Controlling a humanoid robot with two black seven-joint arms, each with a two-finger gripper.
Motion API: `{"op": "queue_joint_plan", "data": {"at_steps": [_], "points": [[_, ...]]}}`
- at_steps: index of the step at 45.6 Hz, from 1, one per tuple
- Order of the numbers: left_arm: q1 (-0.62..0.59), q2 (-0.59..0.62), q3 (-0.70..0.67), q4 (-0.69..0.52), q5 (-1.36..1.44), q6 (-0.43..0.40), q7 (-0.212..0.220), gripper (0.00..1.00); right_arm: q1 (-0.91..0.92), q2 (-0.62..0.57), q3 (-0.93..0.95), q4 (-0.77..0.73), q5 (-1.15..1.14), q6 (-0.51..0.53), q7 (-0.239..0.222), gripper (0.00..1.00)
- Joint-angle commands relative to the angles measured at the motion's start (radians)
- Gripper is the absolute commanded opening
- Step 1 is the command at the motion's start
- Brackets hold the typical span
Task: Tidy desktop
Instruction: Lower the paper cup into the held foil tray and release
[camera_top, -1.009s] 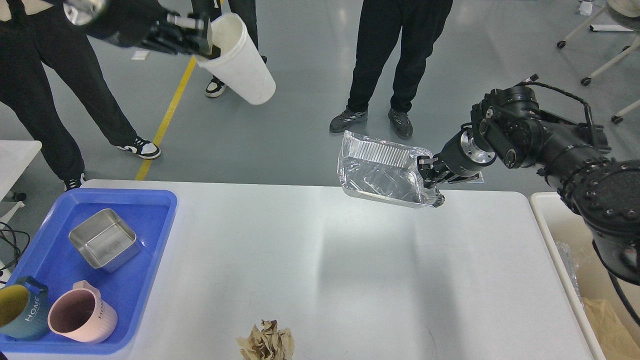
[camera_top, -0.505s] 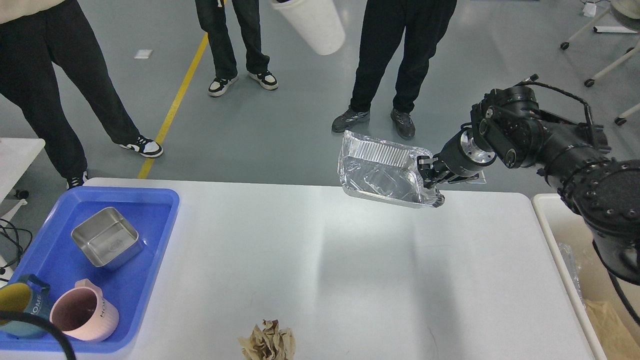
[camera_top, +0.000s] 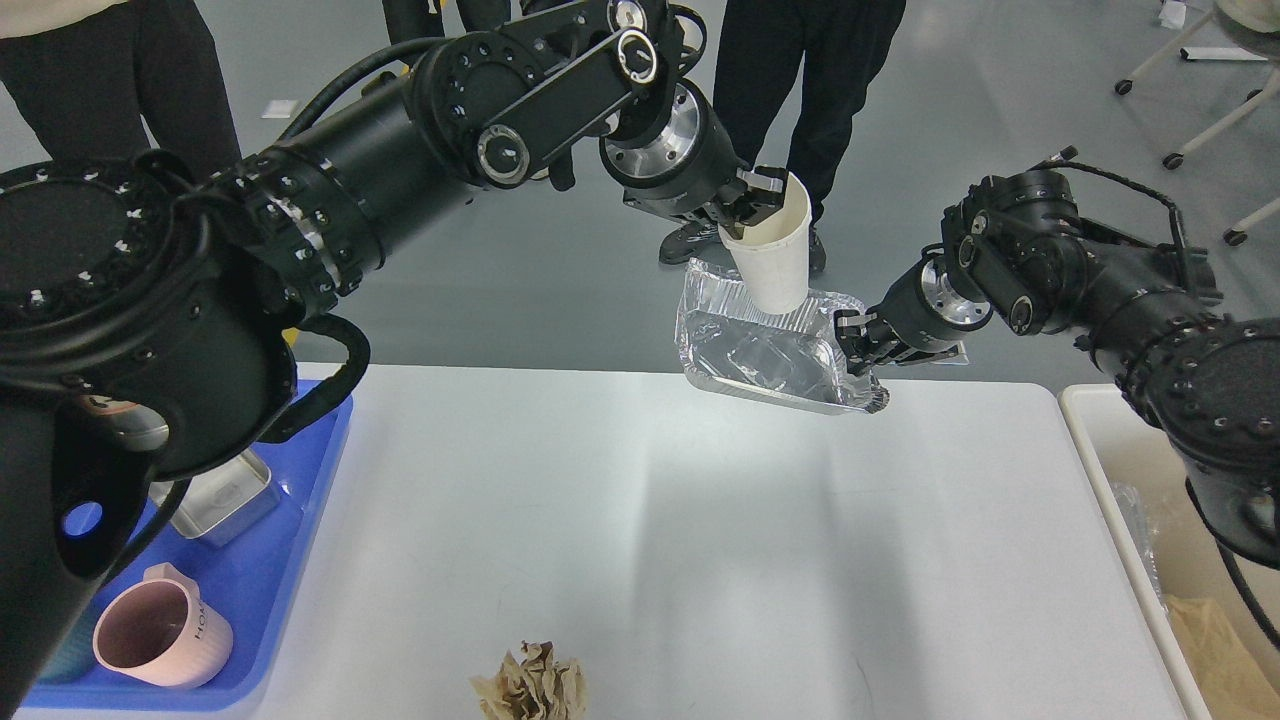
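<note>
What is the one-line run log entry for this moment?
left gripper: shut on paper cup | right gripper: shut on foil tray | crumpled paper: on desktop

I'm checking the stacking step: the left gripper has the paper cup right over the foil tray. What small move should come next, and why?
Probably lower the paper cup a little into the foil tray. The left gripper grips its rim, its base already overlaps the tray's opening, and the right gripper holds the tray's edge above the desktop.

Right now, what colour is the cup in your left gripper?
White, a plain paper cup, clearest in the head view, held by the left gripper.
</note>
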Motion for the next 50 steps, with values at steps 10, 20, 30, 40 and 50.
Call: {"op": "queue_joint_plan", "data": {"at_steps": [10, 20, 30, 40, 50], "points": [[0.088, -0.031, 0.069, 0.004, 0.033, 0.102, -0.033, 0.0, 0.001, 0.0, 0.0, 0.0, 0.001, 0.0, 0.0, 0.0], [0.109, -0.031, 0.084, 0.004, 0.034, 0.153, -0.036, 0.18, 0.003, 0.001, 0.0, 0.0, 0.001, 0.0, 0.0, 0.0], [0.112, -0.033, 0.08, 0.004, 0.017, 0.202, -0.046, 0.86, 0.004, 0.003, 0.0, 0.0, 0.001, 0.0, 0.0, 0.0], [0.098, -0.033, 0.071, 0.004, -0.021, 0.203, -0.056, 0.96, 0.007, 0.003, 0.0, 0.0, 0.001, 0.0, 0.0, 0.0], [-0.036, -0.022, 0.058, 0.003, -0.146, 0.144, -0.05, 0.97, 0.01, 0.001, 0.0, 0.0, 0.001, 0.002, 0.0, 0.0]]}}
